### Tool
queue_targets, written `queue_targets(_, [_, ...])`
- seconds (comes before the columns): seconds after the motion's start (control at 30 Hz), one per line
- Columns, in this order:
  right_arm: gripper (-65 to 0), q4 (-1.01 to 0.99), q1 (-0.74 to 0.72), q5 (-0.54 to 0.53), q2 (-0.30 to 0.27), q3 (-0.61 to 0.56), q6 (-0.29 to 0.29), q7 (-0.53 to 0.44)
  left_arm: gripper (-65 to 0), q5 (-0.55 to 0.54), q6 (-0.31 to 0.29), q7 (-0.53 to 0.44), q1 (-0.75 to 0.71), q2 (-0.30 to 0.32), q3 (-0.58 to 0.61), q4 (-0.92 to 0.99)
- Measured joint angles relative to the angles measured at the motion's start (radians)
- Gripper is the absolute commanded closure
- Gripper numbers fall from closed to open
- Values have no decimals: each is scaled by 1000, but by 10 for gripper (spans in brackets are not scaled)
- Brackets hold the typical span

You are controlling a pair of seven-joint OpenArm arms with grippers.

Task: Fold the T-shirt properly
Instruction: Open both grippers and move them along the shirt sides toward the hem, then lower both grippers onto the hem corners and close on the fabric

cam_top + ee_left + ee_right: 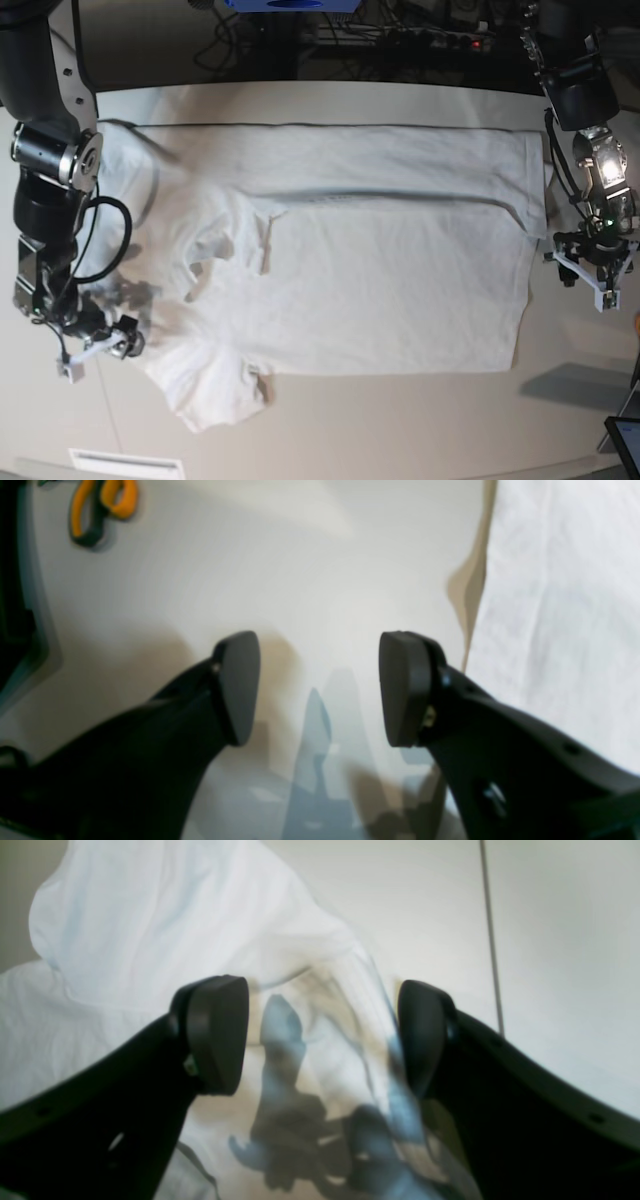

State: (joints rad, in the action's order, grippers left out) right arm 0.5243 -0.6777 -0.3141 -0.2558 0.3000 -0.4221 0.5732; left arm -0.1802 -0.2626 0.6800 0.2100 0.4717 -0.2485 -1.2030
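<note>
Your white T-shirt lies spread flat across the middle of the pale table, with 1 sleeve bunched toward your right arm. Your right gripper hangs over that wrinkled sleeve, its 2 black pads wide apart and the shirt's raised edge between them, not yet gripped. Your left gripper sits over bare tabletop just beside the shirt's edge, pads spread, holding nothing. Orange-handled scissors lie well apart, farther along the table.
</note>
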Motion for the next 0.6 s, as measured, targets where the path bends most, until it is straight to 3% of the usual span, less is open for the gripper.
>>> queue_targets(0.17, [-219,0,0,0,6,0,0,0,-371,0,0,1,6,0,0,1])
queue_targets(0.43, [-41,-51,5,-3,5,0,2,-12,-371,-2,0,8,25,-2,0,8])
queue_targets(0.6, [-10,-73,2,-12,3,0,0,-27,-373,-4,0,6,114,-25,0,122])
